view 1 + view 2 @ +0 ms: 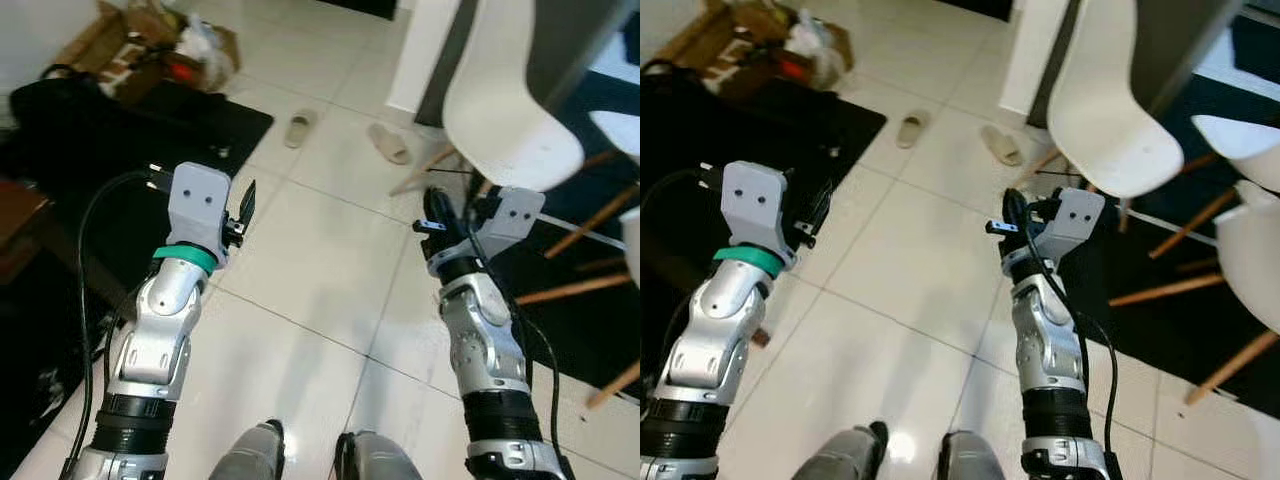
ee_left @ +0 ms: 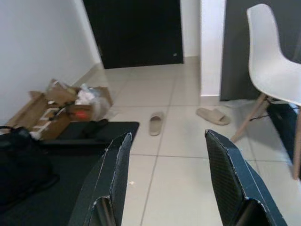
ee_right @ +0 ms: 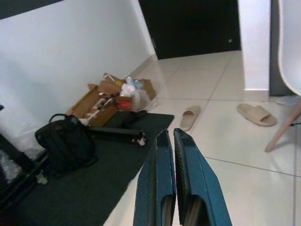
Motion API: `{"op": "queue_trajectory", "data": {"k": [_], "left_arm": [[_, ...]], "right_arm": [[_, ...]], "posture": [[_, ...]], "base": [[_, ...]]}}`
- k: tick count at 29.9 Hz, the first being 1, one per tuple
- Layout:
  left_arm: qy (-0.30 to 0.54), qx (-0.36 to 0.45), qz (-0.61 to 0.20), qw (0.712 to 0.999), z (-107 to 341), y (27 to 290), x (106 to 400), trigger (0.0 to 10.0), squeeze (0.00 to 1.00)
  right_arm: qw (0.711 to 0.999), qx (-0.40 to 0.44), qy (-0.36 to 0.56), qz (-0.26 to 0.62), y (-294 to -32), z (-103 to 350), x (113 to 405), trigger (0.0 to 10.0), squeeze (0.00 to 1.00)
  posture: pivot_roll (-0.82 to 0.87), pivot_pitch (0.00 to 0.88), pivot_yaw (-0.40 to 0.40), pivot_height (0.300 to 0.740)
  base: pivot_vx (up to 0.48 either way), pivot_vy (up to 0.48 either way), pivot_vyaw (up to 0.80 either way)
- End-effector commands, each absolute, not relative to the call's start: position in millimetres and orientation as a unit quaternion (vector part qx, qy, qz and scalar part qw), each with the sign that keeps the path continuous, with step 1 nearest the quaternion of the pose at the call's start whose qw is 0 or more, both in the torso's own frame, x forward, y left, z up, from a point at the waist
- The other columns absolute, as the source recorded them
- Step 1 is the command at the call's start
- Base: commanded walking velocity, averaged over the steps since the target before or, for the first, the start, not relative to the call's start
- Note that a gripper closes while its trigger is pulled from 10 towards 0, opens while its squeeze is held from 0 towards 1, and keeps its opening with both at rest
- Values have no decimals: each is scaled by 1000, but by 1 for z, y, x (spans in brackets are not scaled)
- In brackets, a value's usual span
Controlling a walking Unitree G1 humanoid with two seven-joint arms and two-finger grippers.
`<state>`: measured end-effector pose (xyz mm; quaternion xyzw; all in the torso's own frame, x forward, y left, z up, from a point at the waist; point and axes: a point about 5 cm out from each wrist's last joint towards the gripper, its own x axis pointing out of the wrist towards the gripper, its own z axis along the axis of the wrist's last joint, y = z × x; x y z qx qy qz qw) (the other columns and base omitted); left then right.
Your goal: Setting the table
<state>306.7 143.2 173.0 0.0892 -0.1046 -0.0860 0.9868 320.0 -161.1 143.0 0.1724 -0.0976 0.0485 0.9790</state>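
Note:
Both arms are raised in front of me over a white tiled floor (image 1: 320, 270). My left gripper (image 2: 169, 188) is open, its two black fingers (image 2: 110, 183) wide apart with nothing between them; it also appears as the left gripper (image 1: 243, 212) in the head view. My right gripper (image 3: 170, 183) is shut, fingers pressed together and holding nothing; it is the right gripper (image 1: 435, 215) beside a white chair (image 1: 505, 100). No tableware is in sight.
White chairs with wooden legs (image 1: 1240, 240) stand on a dark rug (image 1: 1160, 300) at my right. Two beige slippers (image 1: 300, 128) (image 1: 389, 144) lie ahead. A black mat (image 1: 150, 140), a black bag (image 3: 66, 141) and cardboard boxes with clutter (image 1: 150, 45) are at my left.

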Motion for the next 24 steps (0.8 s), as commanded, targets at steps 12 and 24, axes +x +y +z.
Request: {"op": "queue_trajectory", "data": {"k": [12, 24], "left_arm": [[-88, 91, -85, 988, 169, 143, 306, 10000, 0], [-87, 94, -84, 988, 170, 143, 307, 10000, 0]], "right_arm": [[977, 179, -103, 45, -164, 148, 319, 10000, 0], [978, 180, -100, 42, -164, 146, 318, 10000, 0]], "posture": [[68, 49, 10, 740], [71, 55, 17, 740]], "base": [[0, 0, 800], [0, 0, 800]]}}
